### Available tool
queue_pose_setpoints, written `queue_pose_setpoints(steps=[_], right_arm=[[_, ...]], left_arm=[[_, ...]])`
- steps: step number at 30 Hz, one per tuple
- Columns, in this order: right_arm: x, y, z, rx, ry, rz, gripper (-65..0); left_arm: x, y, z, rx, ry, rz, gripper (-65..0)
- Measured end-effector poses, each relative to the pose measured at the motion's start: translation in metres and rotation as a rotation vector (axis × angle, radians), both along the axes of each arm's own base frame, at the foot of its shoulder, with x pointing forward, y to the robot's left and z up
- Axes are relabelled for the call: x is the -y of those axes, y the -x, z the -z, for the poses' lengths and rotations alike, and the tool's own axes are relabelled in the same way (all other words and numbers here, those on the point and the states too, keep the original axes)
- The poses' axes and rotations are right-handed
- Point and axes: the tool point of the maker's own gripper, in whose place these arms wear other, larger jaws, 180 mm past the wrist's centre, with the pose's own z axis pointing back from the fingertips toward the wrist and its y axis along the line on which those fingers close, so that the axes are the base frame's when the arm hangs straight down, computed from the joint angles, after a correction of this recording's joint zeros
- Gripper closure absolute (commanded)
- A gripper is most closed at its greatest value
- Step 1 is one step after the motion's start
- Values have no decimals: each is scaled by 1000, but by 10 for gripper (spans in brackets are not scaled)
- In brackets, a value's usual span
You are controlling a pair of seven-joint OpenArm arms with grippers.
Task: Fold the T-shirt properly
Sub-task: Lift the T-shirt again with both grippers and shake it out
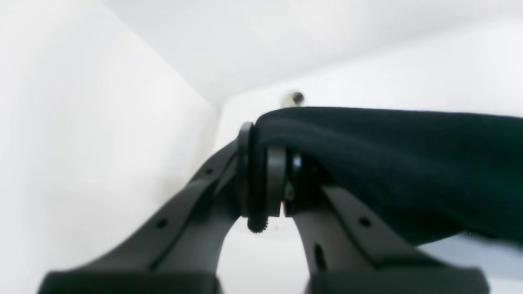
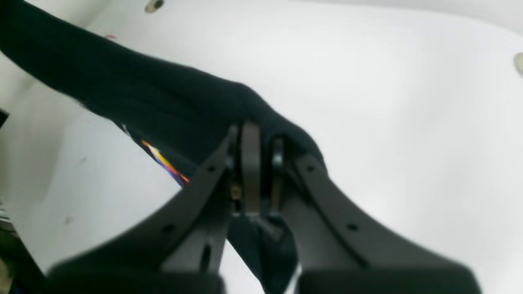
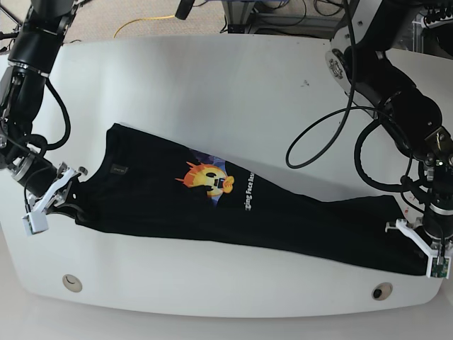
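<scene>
Base view: the shirt (image 3: 248, 212) is held stretched above the white table (image 3: 212, 92), running from the view's left edge down toward the lower right corner, print facing up. Appears already doubled lengthwise into a long band, though the layers can't be counted from here.

Step in hand, as judged: both ends held and pulled taut, set up for the next fold. Next move likely calls for lowering the shirt to the table, both arms keeping tension so the band does not sag or twist, and laying it flat.

Right gripper (image 2: 261, 163): jaws closed tight on a bunched edge of cloth; black fabric drapes over the fingertips and a bit hangs below them. It sits at the view's left end.

Left gripper (image 1: 269, 179): likewise clamped on fabric, a fold riding over the top of the tips, at the lower right end.
</scene>
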Motion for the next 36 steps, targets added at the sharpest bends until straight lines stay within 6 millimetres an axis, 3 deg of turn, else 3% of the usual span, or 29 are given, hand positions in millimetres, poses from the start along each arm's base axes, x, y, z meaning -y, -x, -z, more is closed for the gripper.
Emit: queue_pose_setpoints(steps=[6,11,14,16,19,23,26,28,31,34,36], right_arm=[[7,-37,-36,34,76,-30,0],[2,-60,-80,103,153,-75,0],[10,-72,-104,110,233,-73,0],[9,-79,-127,147,269,-81,0],[5,-84,-178,242,327,-91,0],[6,-81,-236,350,398,-81,0],[7,-75,-268,417,436,-69,0],[10,-71,-274,430,452,-64,0],[13,-66,-267,407,446,-77,0],[16,-65,-236,341,419,-98,0],[18,-62,-204,266,403,-117,0]], left_arm=[[-4,-15,-55,118,-4,-6,-7],[4,-23,-80,158,-40,22,-7],[6,-27,-102,186,-70,22,-7],[12,-29,-119,226,-82,38,-7],[17,-27,-153,303,-83,50,-7],[13,-17,-199,406,-88,33,-7],[12,-10,-223,463,-90,25,-8],[10,-9,-223,454,-83,15,-8],[10,-14,-203,379,-76,4,-6],[20,-24,-171,303,-94,31,-6],[26,-29,-141,236,-87,52,-6]])
